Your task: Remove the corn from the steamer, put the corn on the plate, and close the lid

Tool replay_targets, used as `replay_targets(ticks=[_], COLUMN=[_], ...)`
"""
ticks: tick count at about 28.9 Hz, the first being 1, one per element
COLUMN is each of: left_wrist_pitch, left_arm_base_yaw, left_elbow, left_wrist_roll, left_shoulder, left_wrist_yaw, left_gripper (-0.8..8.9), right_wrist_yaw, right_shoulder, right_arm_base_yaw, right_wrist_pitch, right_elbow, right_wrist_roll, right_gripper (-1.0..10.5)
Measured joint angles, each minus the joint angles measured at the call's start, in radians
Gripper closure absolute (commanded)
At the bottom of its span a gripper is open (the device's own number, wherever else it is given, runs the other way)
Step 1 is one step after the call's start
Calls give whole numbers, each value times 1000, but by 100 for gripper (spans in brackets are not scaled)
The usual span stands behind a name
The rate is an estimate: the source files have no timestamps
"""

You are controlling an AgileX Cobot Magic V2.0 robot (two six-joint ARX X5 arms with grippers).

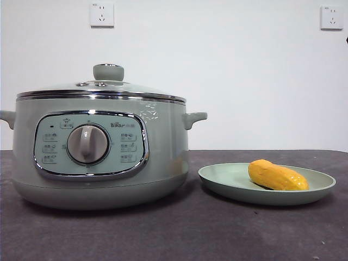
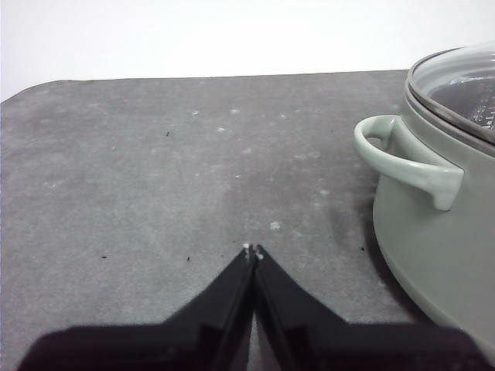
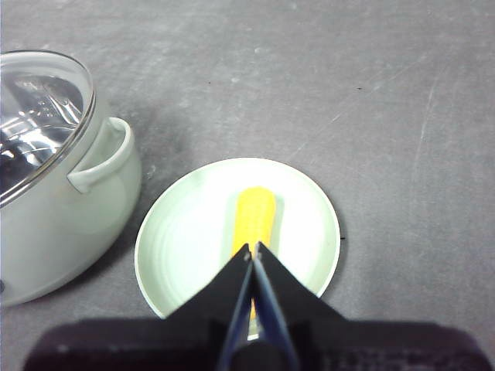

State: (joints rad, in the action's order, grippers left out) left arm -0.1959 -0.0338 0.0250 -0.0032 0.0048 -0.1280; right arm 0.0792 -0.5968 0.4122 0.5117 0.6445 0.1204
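The sage-green steamer (image 1: 98,152) stands at the left with the glass lid (image 1: 103,87) seated on its rim. The corn (image 1: 277,175), a yellow-orange cob, lies on the pale-green plate (image 1: 217,176) to the steamer's right. In the right wrist view my right gripper (image 3: 253,249) is shut and empty, high above the corn (image 3: 255,212) and plate (image 3: 186,232). In the left wrist view my left gripper (image 2: 252,250) is shut and empty over bare table, beside the steamer's side handle (image 2: 406,158). Neither gripper shows in the front view.
The dark grey table (image 1: 190,234) spreads around the steamer and plate. A white wall with two sockets (image 1: 101,14) stands behind. The table's far edge (image 2: 232,77) shows in the left wrist view.
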Motion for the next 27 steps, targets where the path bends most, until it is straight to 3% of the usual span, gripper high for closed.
replay_targets(ticks=[7, 12, 17, 22, 27], left_wrist_pitch=[0, 0, 0, 0, 0], left_arm_base_yaw=[0, 0, 0, 0, 0], left_elbow=[0, 0, 0, 0, 0], left_wrist_roll=[0, 0, 0, 0, 0], left_shoulder=[0, 0, 0, 0, 0], left_wrist_yaw=[0, 0, 0, 0, 0], left_gripper=[817, 817, 817, 817, 817], right_wrist_yaw=[2, 26, 26, 25, -29], right_shoulder=[1, 138, 395, 540, 583], right_arm_base_yaw=[0, -83, -288, -319, -320], right_wrist_pitch=[2, -21, -193, -354, -354], right_elbow=[0, -10, -216, -397, -546], right_wrist_roll=[-4, -122, -154, -157, -155], right_gripper=[946, 946, 946, 945, 945])
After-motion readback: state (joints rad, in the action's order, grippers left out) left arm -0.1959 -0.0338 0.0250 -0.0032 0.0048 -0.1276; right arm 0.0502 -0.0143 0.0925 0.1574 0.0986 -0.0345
